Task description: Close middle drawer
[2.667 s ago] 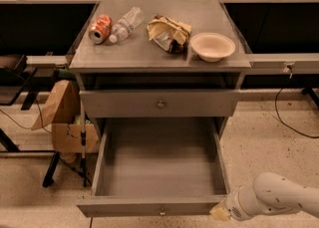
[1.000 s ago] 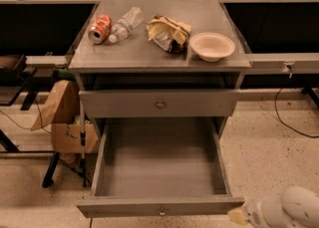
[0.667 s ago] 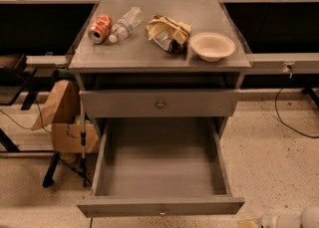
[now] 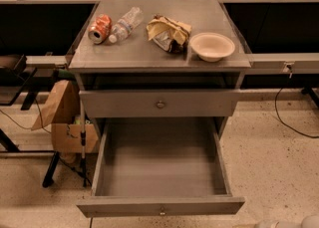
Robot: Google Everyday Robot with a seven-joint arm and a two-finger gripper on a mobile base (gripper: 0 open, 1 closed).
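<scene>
The middle drawer [image 4: 159,162] of the grey cabinet stands pulled fully out, its plain grey floor bare. Its low front panel [image 4: 160,205] with a small round knob [image 4: 161,211] is nearest the camera. Above it the taller-fronted drawer [image 4: 159,103] is shut. Only a pale sliver of my gripper [image 4: 269,225] and arm [image 4: 310,222] shows at the bottom right edge of the camera view. It lies right of and below the drawer's front right corner, apart from it.
On the cabinet top [image 4: 134,55] lie an orange can [image 4: 100,28], a clear bottle [image 4: 125,24], a crumpled snack bag [image 4: 168,33] and a pale bowl [image 4: 212,46]. A paper bag and cardboard box [image 4: 61,120] stand left of the cabinet. A cable [image 4: 289,122] runs over the floor at right.
My gripper and arm have moved down and to the right, away from the drawer's front right corner, until almost out of the picture. The drawer has not moved.
</scene>
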